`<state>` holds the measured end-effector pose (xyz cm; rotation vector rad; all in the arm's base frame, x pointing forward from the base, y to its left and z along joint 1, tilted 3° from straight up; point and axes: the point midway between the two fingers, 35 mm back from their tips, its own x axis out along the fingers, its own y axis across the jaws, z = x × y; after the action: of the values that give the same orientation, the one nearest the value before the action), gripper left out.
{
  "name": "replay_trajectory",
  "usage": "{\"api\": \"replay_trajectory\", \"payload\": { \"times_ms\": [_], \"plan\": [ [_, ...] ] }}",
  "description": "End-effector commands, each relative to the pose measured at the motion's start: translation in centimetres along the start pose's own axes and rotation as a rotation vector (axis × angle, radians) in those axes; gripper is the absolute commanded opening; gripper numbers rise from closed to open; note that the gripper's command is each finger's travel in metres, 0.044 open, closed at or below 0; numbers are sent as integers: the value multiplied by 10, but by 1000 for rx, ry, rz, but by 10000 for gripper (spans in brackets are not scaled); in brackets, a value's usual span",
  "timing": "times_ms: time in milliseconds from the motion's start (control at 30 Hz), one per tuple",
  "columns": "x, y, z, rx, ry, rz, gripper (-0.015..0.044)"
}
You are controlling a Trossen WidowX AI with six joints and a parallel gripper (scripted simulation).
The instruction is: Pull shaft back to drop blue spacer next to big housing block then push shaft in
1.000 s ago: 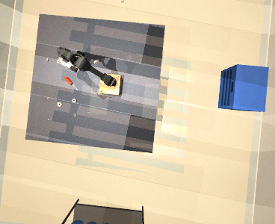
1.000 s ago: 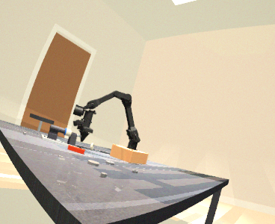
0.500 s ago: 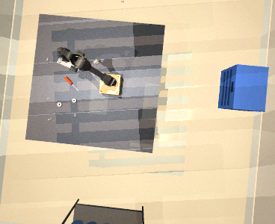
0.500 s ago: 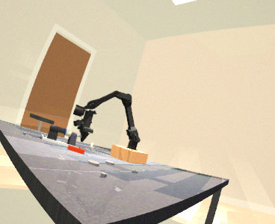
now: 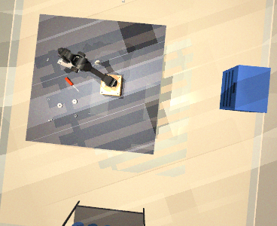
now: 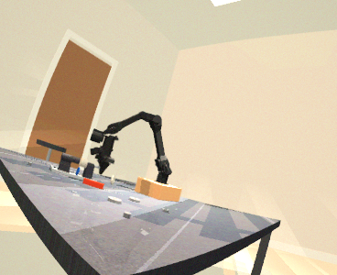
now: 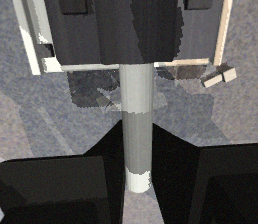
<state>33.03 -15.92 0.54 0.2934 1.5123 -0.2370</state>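
Observation:
My gripper (image 7: 132, 125) (image 6: 103, 171) is shut on the grey shaft (image 7: 137, 90), near its outer end. The shaft runs from between the fingers into a dark block (image 7: 114, 35) at the top of the wrist view. In the exterior view the big dark housing block (image 6: 64, 163) and a smaller dark block (image 6: 90, 170) stand apart on a pale base plate. The blue spacer (image 6: 78, 170) is low between the two blocks, below the shaft line; whether it touches the table is too small to tell. The blocks hide it in the wrist view.
A red-handled screwdriver (image 5: 68, 81) (image 6: 93, 183) lies beside the fixture. A small pale piece (image 7: 221, 77) (image 5: 97, 62) is near the plate's corner. Two pale discs (image 5: 59, 105) (image 6: 114, 200) and several small parts lie farther off. The arm stands on an orange block (image 5: 105, 92) (image 6: 157, 191).

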Motion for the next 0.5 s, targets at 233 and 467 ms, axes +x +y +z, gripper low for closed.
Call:
{"api": "replay_trajectory", "payload": {
  "times_ms": [233, 467],
  "plan": [
    [0, 0, -2, -4, 2, -2, 0],
    [0, 0, -1, 0, 0, 0, 0]
  ]
}}
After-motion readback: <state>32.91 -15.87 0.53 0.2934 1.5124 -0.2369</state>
